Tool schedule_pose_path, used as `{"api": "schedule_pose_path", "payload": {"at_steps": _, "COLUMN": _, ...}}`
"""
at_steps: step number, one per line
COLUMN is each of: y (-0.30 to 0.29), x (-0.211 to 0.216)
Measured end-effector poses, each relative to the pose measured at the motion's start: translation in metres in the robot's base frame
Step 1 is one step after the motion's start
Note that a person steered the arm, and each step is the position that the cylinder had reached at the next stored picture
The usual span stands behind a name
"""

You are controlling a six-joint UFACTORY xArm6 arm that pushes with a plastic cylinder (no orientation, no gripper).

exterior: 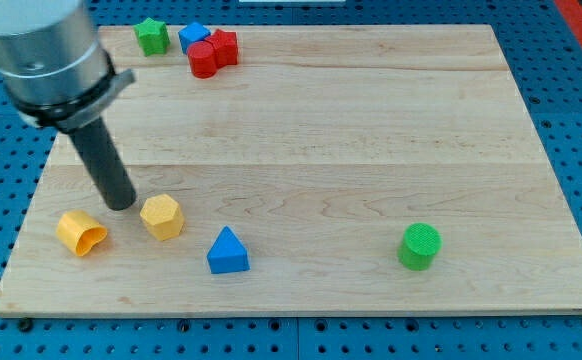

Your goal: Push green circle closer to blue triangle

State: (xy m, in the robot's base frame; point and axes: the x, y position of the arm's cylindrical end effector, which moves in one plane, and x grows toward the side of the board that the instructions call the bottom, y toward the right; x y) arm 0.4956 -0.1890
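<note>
My tip is the bottom end of a straight dark rod, and it has no fingers to open or close, so it holds nothing. It rests on the pale wooden board near the left side. A yellow six-sided block sits just to the right of my tip, very close, but I cannot tell if they touch. A yellow block shaped like a short tube lies near the tip on its left, a bit nearer the bottom edge. The blue triangle block sits farther right, near the bottom edge. The green round block stands well apart from it, far off to the right. At the far top left sit a green star-like block, a small blue block and two red blocks bunched close together.
</note>
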Motion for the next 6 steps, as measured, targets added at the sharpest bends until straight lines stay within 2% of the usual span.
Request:
{"api": "schedule_pose_path", "payload": {"at_steps": 1, "y": 0.081, "x": -0.029}}
{"api": "schedule_pose_path", "payload": {"at_steps": 2, "y": 0.151, "x": -0.01}}
{"api": "schedule_pose_path", "payload": {"at_steps": 3, "y": 0.163, "x": 0.046}}
{"api": "schedule_pose_path", "payload": {"at_steps": 4, "y": 0.185, "x": 0.055}}
{"api": "schedule_pose_path", "payload": {"at_steps": 5, "y": 0.099, "x": 0.062}}
{"api": "schedule_pose_path", "payload": {"at_steps": 6, "y": 0.066, "x": 0.049}}
